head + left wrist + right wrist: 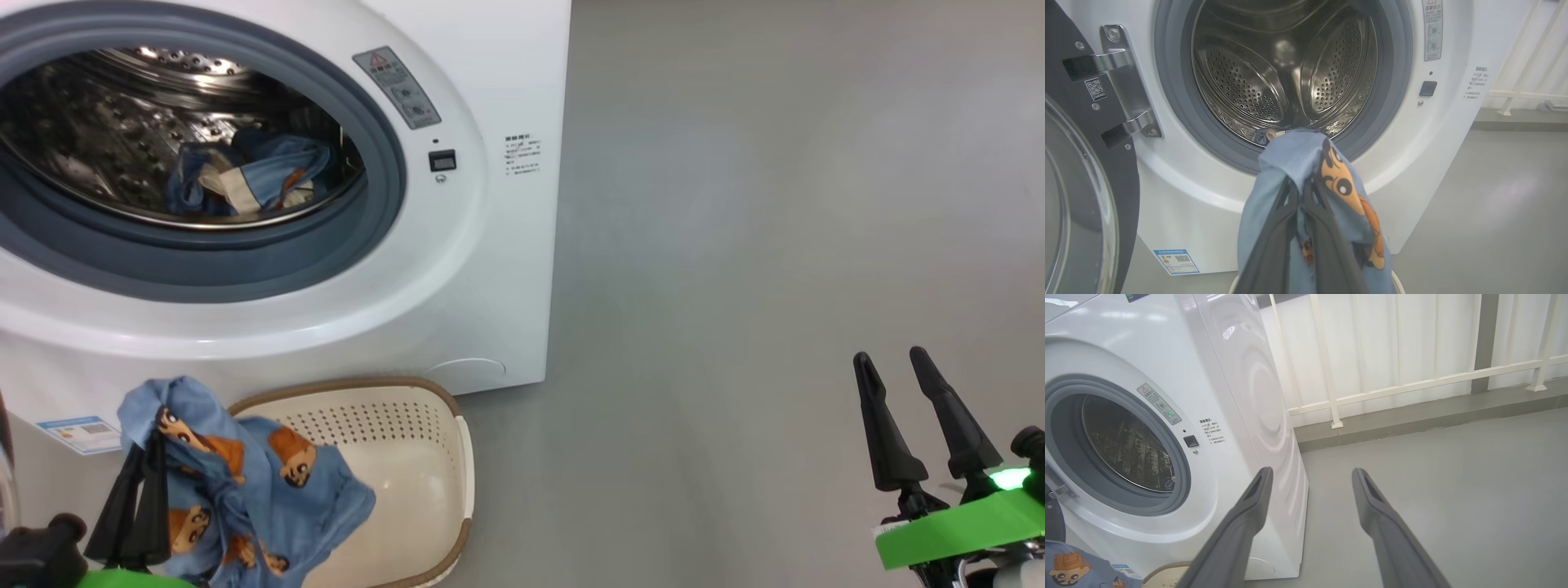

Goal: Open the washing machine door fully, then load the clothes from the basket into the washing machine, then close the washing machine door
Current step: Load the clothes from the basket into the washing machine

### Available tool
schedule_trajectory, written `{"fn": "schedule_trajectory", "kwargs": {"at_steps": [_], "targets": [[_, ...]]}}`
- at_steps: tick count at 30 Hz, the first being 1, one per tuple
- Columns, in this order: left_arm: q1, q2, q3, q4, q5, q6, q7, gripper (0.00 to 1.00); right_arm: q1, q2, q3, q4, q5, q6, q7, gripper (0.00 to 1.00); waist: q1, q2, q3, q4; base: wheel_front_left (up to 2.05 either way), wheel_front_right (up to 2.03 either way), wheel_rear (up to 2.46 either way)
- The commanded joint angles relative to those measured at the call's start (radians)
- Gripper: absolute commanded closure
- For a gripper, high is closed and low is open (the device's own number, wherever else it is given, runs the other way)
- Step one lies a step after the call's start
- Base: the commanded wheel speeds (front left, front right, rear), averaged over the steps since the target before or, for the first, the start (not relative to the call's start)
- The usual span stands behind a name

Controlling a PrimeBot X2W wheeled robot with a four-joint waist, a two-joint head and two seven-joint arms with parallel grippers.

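In front of the washing machine (pixel 498 245), the left gripper (pixel 1300 190) is squeezed tight on some blue clothes (pixel 253 482) and holds them up above the basket (pixel 445 425). More clothes (pixel 245 175) lie inside the drum (pixel 98 122), and the door (pixel 1086 183) stands open on the left. The right gripper (pixel 890 359) has its fingers spread apart over the floor (pixel 775 245), holding nothing.

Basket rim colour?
Brown, woven-look rim on the cream-white basket. The head view shows it best.

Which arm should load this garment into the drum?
Left. The left end effector is shut on the blue garment over the basket, directly facing the open drum. The right end effector is open, empty, off to the side over the floor.
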Motion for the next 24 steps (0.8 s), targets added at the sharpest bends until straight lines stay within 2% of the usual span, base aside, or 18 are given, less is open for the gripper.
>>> {"fn": "schedule_trajectory", "kwargs": {"at_steps": [1, 12, 24], "targets": [[-0.007, 0.029, 0.041, -0.042, 0.002, 0.009, 0.001, 1.0, 0.006, -0.026, 0.011, -0.026, 0.005, 0.005, -0.008, 0.0, 0.0001, 0.0, -0.012, 0.008, 0.0, 0.0, 0.0], [0.07, 0.036, 0.041, -0.209, 0.0, 0.06, 0.058, 1.0, 0.028, -0.024, -0.009, -0.039, 0.004, 0.005, -0.008, 0.0, 0.0001, 0.0, -0.016, 0.015, 0.0, 0.0, 0.0], [-0.044, 0.05, 0.025, -0.183, -0.009, 0.065, 0.108, 1.0, 0.013, -0.006, -0.004, -0.045, -0.001, 0.005, -0.008, 0.0, 0.0001, 0.0, 0.024, 0.002, 0.0, 0.0, 0.0]]}}
